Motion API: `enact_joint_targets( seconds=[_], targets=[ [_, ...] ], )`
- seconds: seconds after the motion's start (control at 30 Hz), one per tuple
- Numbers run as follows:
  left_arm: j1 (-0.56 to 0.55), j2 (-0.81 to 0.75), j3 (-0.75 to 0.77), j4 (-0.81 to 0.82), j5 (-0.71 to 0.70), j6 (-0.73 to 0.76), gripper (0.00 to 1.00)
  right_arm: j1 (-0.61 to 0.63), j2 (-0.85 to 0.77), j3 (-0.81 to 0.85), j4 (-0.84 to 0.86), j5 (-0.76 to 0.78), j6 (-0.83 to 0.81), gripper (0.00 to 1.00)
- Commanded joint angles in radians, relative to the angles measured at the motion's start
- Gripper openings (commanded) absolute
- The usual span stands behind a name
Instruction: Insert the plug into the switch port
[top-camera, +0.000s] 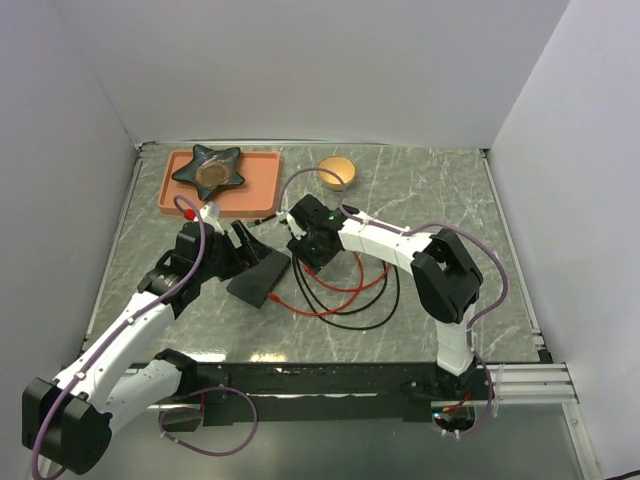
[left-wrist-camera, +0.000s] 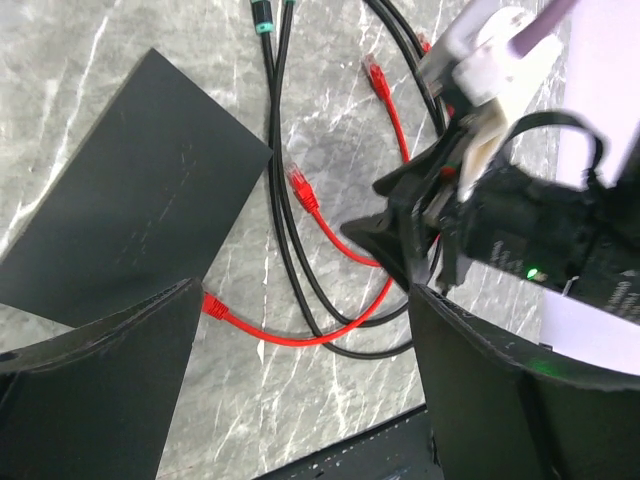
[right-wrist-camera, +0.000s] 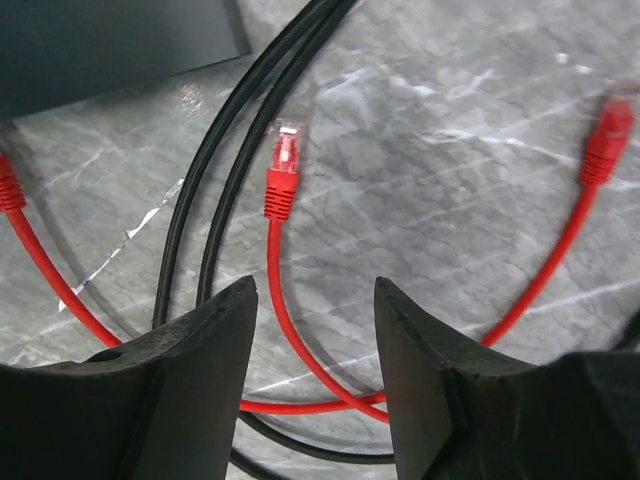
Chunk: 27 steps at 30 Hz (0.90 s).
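Three red plugs show in my right wrist view. One plug (right-wrist-camera: 283, 165) lies loose on the marble at 12 o'clock from the right gripper (right-wrist-camera: 315, 290), whose jaws stand apart with nothing between them. A second plug (right-wrist-camera: 8, 188), at 9 o'clock, is cut off by the frame edge just under the switch (right-wrist-camera: 110, 40); I cannot tell whether it sits in a port. The third plug (right-wrist-camera: 605, 140) rests at 2 o'clock.

The left gripper (left-wrist-camera: 305, 290) is spread wide and empty, and one of its fingers (left-wrist-camera: 100, 390) covers the switch's near corner. From above, the switch lies flat at 9 o'clock from the right gripper. I cannot make out its ports in any view. Black cables (left-wrist-camera: 278, 150) loop at its 3 o'clock. The tray (top-camera: 260, 190) sits at its 11 o'clock, apart.
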Motion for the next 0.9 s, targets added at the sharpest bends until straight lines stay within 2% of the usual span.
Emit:
enact_joint_targets(
  seconds=[0.0, 0.23, 0.3, 0.4, 0.5, 0.6, 0.63, 0.67, 0.7, 0.77, 0.87],
  targets=[
    [-0.001, -0.007, 0.055, -0.016, -0.031, 0.030, 0.91, -0.002, 0.032, 0.038, -0.042, -0.052, -0.042, 0.59],
    [-0.001, 0.042, 0.061, -0.002, -0.030, 0.050, 0.91, -0.002, 0.064, 0.019, -0.024, -0.083, -0.052, 0.59],
    [-0.001, 0.058, 0.059, 0.006, -0.022, 0.050, 0.91, -0.002, 0.078, 0.011, -0.002, -0.081, -0.057, 0.54],
    [-0.001, 0.078, 0.050, 0.029, -0.011, 0.047, 0.90, 0.007, 0.113, 0.010, 0.010, -0.034, -0.057, 0.54],
    [-0.001, 0.084, 0.052, 0.036, -0.014, 0.041, 0.90, 0.021, 0.161, 0.022, 0.007, 0.037, -0.052, 0.43],
    [-0.001, 0.081, 0.053, 0.023, -0.025, 0.045, 0.90, 0.023, 0.213, 0.045, -0.014, 0.020, -0.052, 0.34],
    [0.000, 0.075, 0.055, 0.018, -0.030, 0.047, 0.90, 0.024, 0.224, 0.062, -0.022, 0.005, -0.054, 0.29],
    [0.000, 0.067, 0.053, 0.009, -0.042, 0.048, 0.90, 0.024, 0.231, 0.064, -0.025, 0.006, -0.054, 0.17],
    [0.000, 0.062, 0.047, 0.006, -0.045, 0.048, 0.91, 0.023, 0.231, 0.064, -0.019, 0.005, -0.054, 0.10],
    [0.000, 0.041, 0.039, 0.001, -0.051, 0.045, 0.91, 0.021, 0.218, 0.047, -0.008, 0.006, -0.051, 0.00],
    [0.000, 0.021, 0.023, 0.006, -0.053, 0.042, 0.91, 0.012, 0.146, -0.008, 0.027, 0.012, -0.037, 0.00]
  ],
)
